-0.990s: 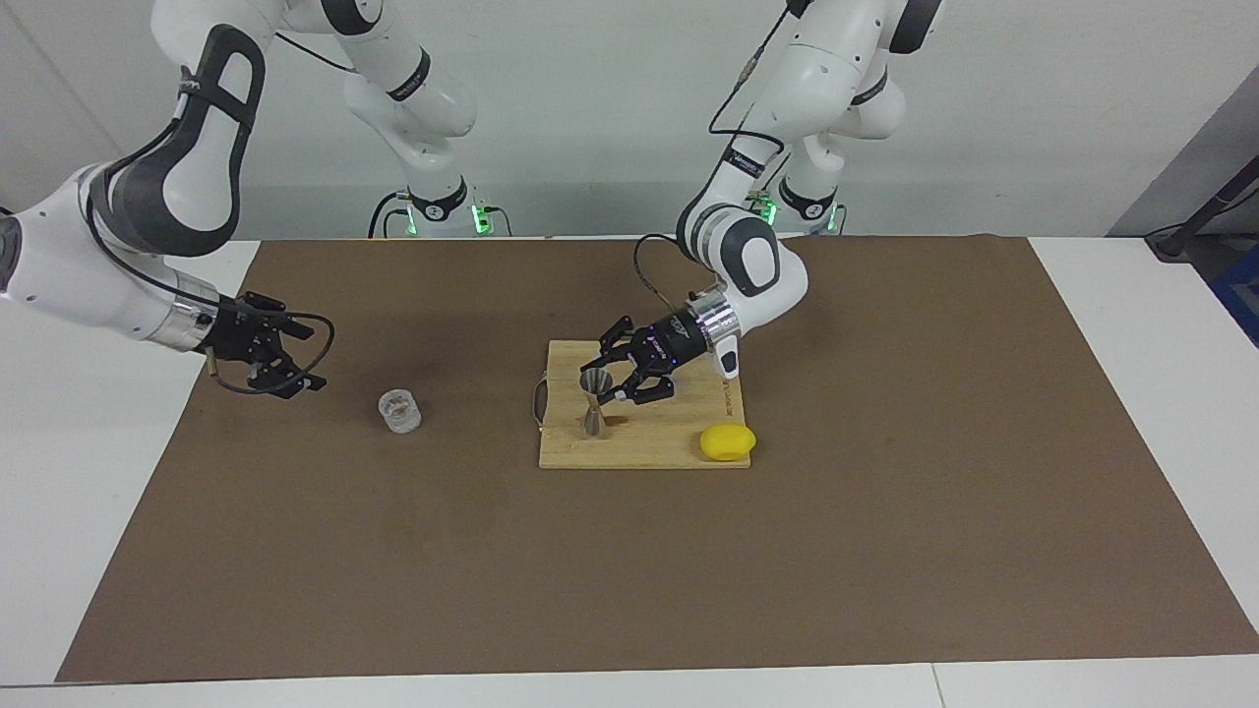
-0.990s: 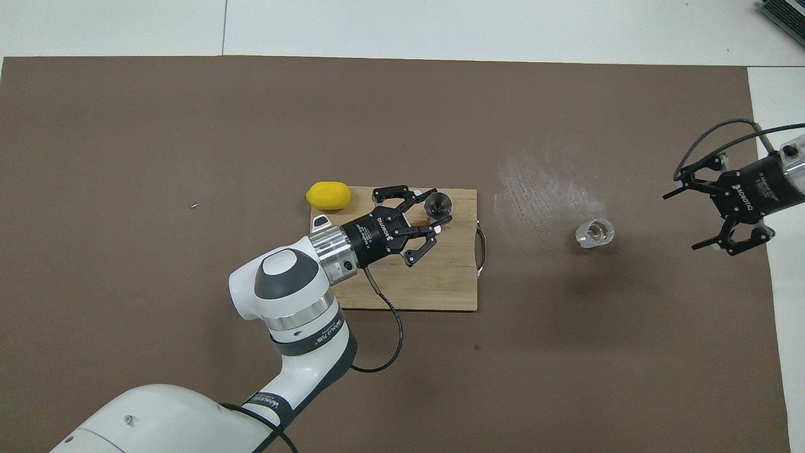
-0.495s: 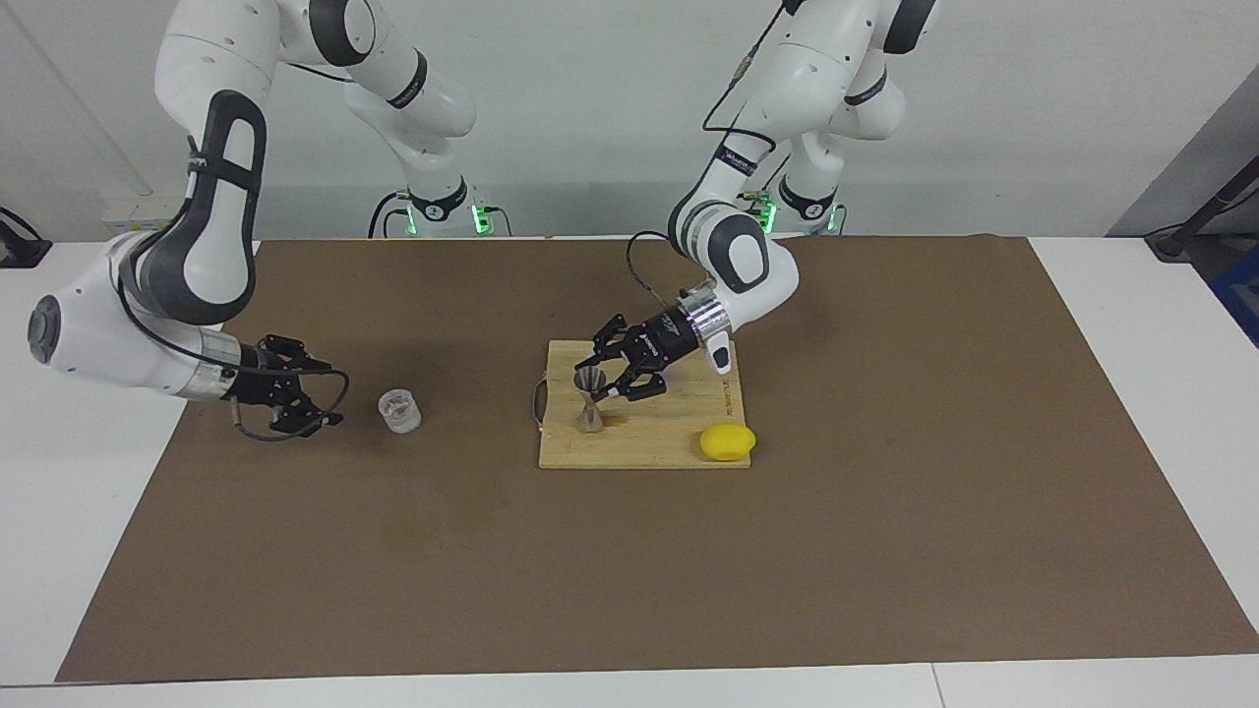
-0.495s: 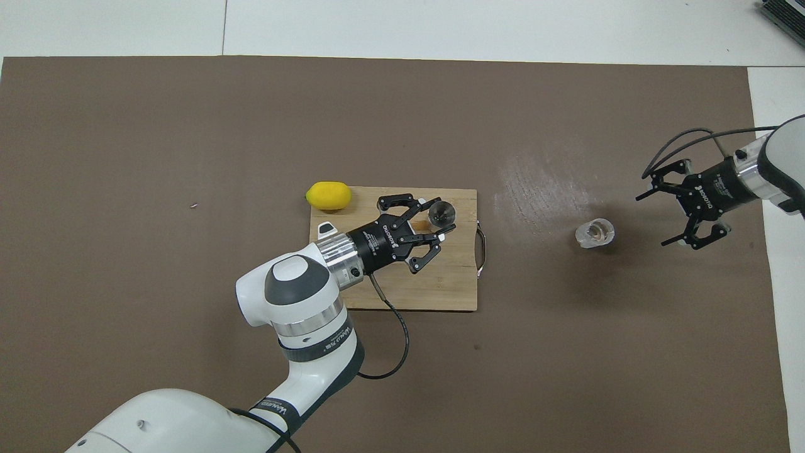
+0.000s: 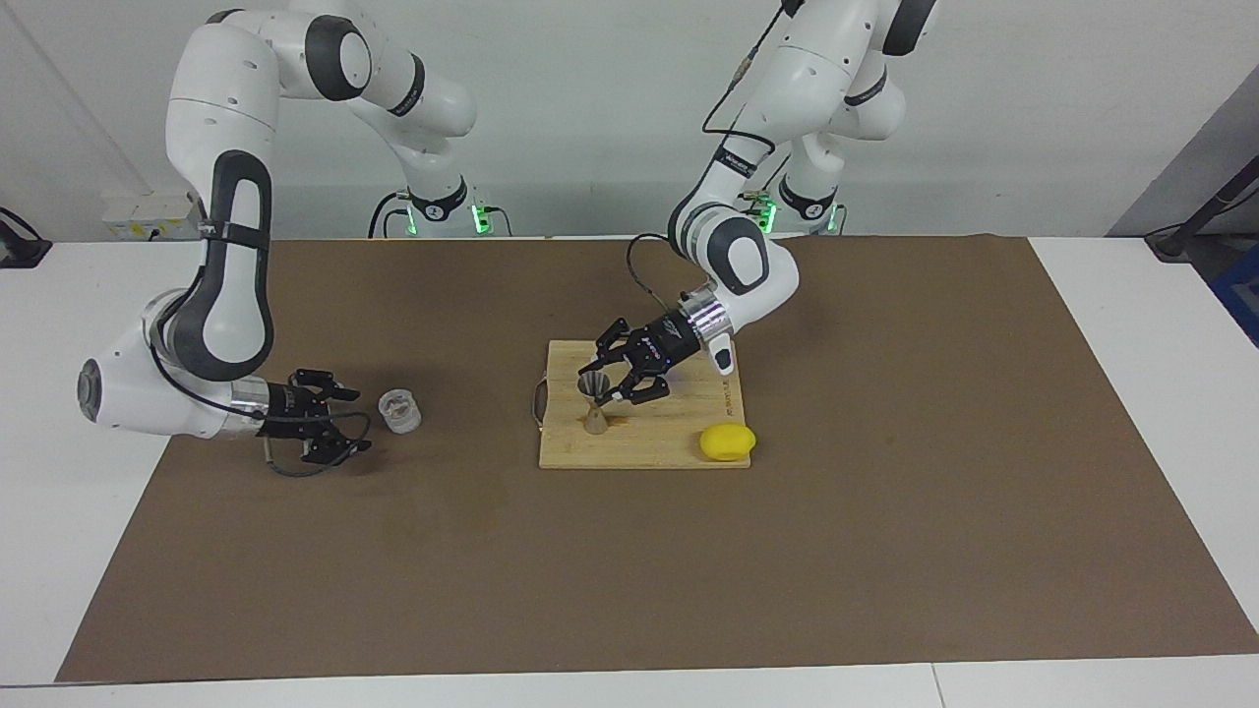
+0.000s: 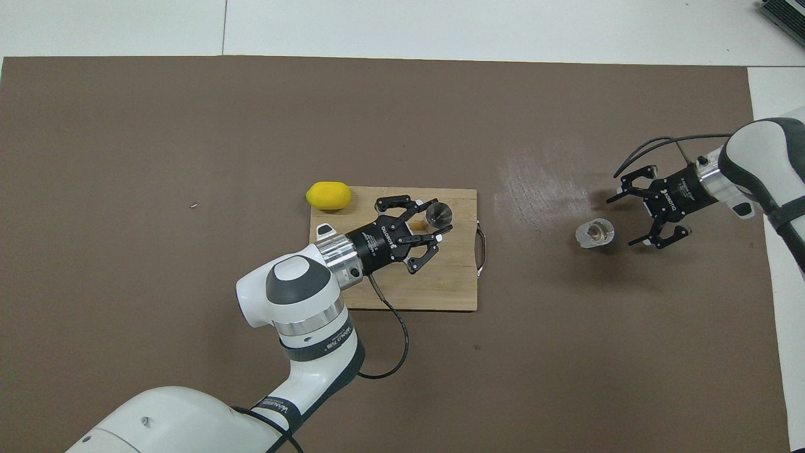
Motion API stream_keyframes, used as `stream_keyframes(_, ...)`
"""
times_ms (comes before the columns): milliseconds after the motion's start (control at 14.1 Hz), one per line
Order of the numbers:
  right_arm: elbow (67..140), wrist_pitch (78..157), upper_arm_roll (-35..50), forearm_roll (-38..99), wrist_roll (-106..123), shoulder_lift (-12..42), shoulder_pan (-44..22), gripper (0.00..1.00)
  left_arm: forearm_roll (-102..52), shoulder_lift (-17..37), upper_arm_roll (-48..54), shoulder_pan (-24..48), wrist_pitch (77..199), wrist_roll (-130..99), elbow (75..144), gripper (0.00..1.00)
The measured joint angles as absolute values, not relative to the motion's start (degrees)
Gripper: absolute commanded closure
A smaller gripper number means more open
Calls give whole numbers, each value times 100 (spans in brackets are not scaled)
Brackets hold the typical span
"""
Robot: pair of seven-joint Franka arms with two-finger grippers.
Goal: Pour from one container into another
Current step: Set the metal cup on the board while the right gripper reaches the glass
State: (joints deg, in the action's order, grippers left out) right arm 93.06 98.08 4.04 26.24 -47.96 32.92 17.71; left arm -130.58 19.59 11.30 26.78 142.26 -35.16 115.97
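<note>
The clear glass cup [image 5: 399,411] [image 6: 594,233] stands upright on the brown mat toward the right arm's end of the table. My right gripper [image 5: 346,418] [image 6: 619,220] hangs open just beside it, low over the mat, with a small gap between them. The steel hourglass jigger [image 5: 593,401] [image 6: 438,214] stands on the wooden cutting board [image 5: 669,447] [image 6: 440,289]. My left gripper [image 5: 602,388] [image 6: 438,220] reaches in from the side and is shut on the jigger around its upper cup.
A yellow lemon [image 5: 728,442] [image 6: 328,195] lies at the board's corner toward the left arm's end, on the edge farther from the robots. The brown mat [image 5: 885,551] covers most of the white table.
My right gripper has come down and moved in toward the glass cup, still open. My left gripper stays on the jigger, having shifted only slightly.
</note>
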Motion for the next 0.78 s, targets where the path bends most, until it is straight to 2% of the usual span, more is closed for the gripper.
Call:
stream_keyframes(566, 9814, 10156, 477, 3088, -4447, 3275, 1729, 3, -13058, 1944, 1107, 2675, 14217, -3477, 11563, 0)
stream_keyframes(778, 9903, 10172, 481, 3271, -4446, 3242, 1690, 3, -13054, 1688, 1049, 2625, 14329, -3475, 11495, 0)
